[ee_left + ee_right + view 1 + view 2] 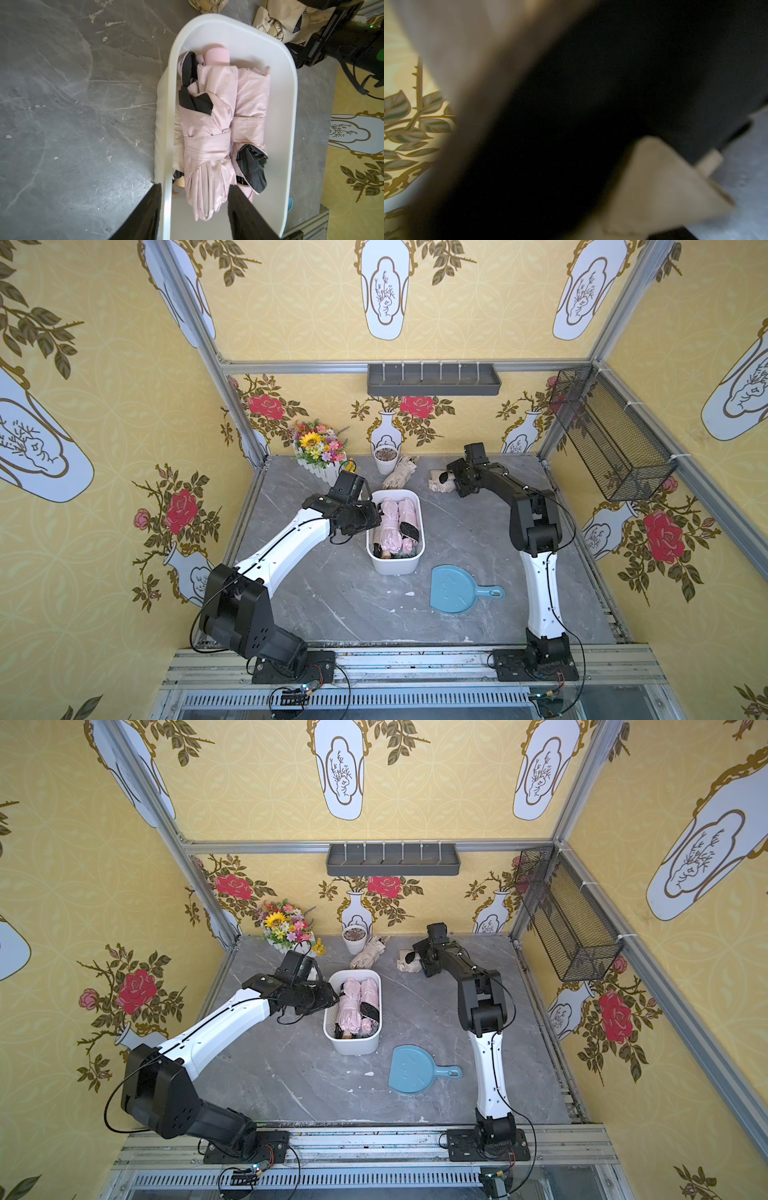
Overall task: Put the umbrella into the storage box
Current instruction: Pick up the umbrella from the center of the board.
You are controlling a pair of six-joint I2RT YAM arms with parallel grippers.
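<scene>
The left claw [194,216] is hanging over the near-left rim of the storage box [419,526], its two fingers [143,216] standing apart and gripping nothing; one finger is sitting outside the wall, the other over the inside. Two pink umbrellas [207,128] are lying side by side in the box, their long axes running along the box's length, away from the robot; a beige one beneath them is mostly hidden. Further right, a beige umbrella [397,477] is lying on the desk [332,597] behind the box beside a white pot [385,459]. The right claw [451,483] is sitting against another beige umbrella [437,483]; its wrist view is blurred and largely blocked, so I cannot tell whether it is gripping
</scene>
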